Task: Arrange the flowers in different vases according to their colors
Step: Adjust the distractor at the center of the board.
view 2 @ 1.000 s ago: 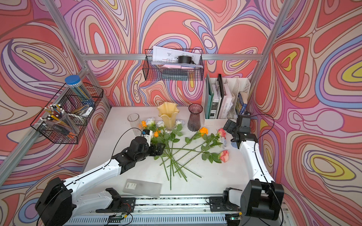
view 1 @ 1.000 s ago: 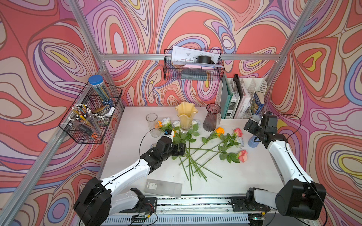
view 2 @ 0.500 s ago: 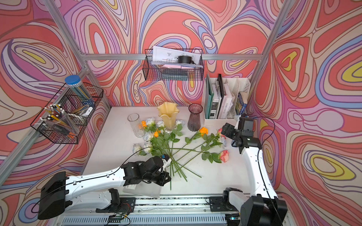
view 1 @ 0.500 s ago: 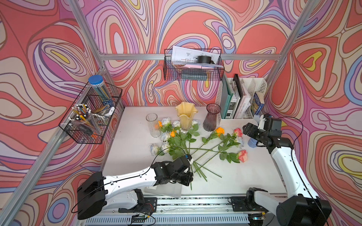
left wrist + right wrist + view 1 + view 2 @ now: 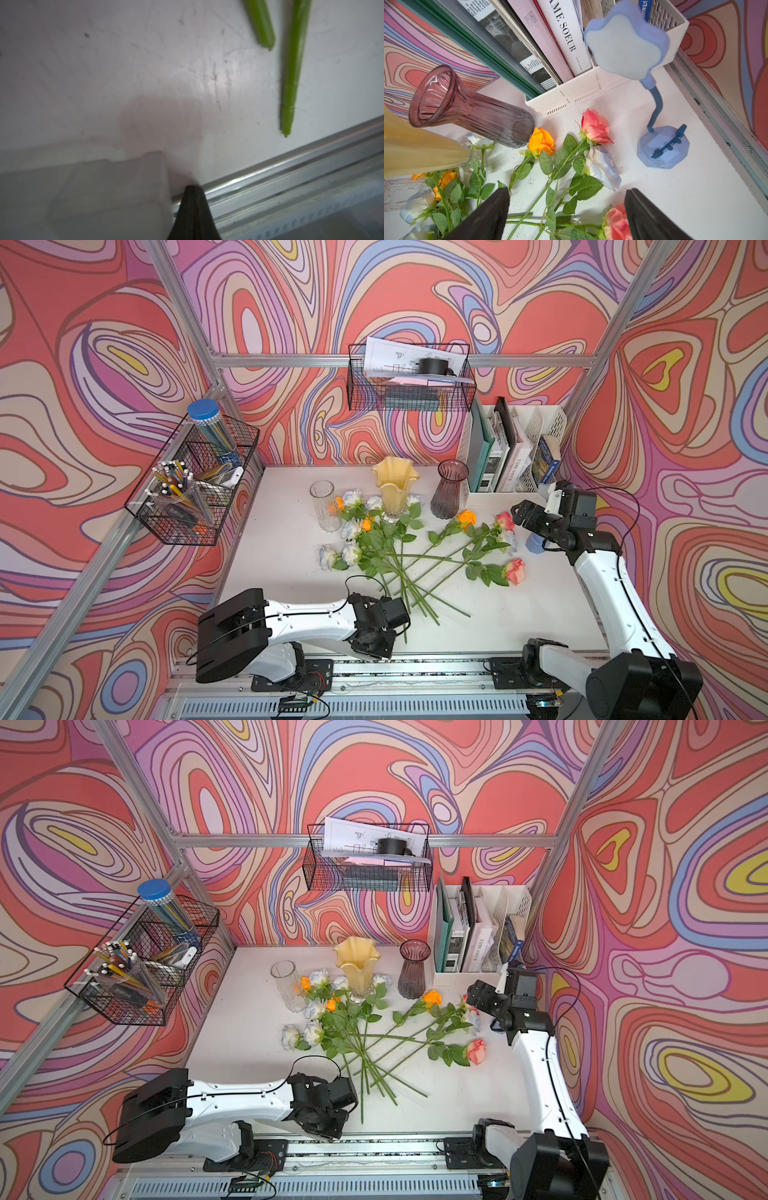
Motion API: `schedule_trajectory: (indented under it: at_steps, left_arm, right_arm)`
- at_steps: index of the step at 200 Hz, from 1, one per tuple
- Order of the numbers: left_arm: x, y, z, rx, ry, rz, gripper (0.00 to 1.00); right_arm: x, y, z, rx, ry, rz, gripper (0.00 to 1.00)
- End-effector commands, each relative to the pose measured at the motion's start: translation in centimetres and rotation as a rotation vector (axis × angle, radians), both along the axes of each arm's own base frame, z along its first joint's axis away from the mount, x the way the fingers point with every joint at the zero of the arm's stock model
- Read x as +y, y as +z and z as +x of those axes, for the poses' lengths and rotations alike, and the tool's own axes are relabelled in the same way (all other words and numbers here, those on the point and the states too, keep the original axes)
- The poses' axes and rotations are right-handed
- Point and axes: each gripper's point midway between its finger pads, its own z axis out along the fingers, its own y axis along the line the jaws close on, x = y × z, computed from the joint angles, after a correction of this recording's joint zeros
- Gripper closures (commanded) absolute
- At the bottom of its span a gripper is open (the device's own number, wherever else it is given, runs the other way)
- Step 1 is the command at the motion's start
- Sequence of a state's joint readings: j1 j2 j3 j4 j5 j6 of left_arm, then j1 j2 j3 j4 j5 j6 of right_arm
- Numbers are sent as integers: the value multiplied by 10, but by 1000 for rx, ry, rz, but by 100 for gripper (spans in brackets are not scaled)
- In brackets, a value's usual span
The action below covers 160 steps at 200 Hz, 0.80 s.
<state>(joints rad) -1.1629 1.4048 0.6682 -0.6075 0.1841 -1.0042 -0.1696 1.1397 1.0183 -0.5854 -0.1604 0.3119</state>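
sorting not begun: flowers (image 5: 395,549) heaped on table (image 5: 291,572), vases (image 5: 392,489) empty at back. left gripper (image 5: 192,188) closed, empty, by stem ends (image 5: 287,116). right gripper (image 5: 566,190) spread wide near pink rose (image 5: 595,126); nxt: lower onto its stem, close.

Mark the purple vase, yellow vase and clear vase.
purple vase (image 5: 492,120): right wrist view, ribbed body.
yellow vase (image 5: 392,497): in a top view, body below the wavy rim.
clear vase (image 5: 325,508): in a top view, middle of the glass wall.

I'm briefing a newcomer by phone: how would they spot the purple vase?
Find the white file rack at the back of the table. Right beside it stands the purple vase: smoky ribbed glass, unlike the creamy yellow vase and clear vase further along.
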Motion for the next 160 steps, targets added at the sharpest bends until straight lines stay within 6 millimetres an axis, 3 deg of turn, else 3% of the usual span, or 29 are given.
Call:
schedule_trajectory:
  at_steps: [1,10,29,53,71,82,107,126,147,160]
  left_arm:
    - [77,-6,26,-75,101,315,100]
    - [95,8,48,-148,170,351,100]
    - [116,24,86,-209,348,263,100]
    - [157,35,100,-236,468,311,100]
    - [153,49,115,-295,490,263,100]
    - [137,64,132,-347,479,187,100]
    - [72,110,165,-485,372,-99,71]
    - [20,146,170,-570,205,-241,58]
    - [-19,156,170,-566,115,-383,51]
    - [-18,150,176,-579,117,-350,50]
  right_arm:
    - [5,14,3,-51,25,15,11]
    - [7,14,4,-60,34,23,11]
    - [8,12,4,-64,39,27,11]
    - [10,11,2,-54,56,20,10]
    - [13,11,2,-64,65,33,10]
    - [17,10,3,-73,80,58,10]
    - [34,7,6,-90,156,124,10]
    - [62,10,0,-113,285,198,10]
    - [106,-5,-15,-61,422,233,11]
    - [140,-20,-28,-11,511,237,11]
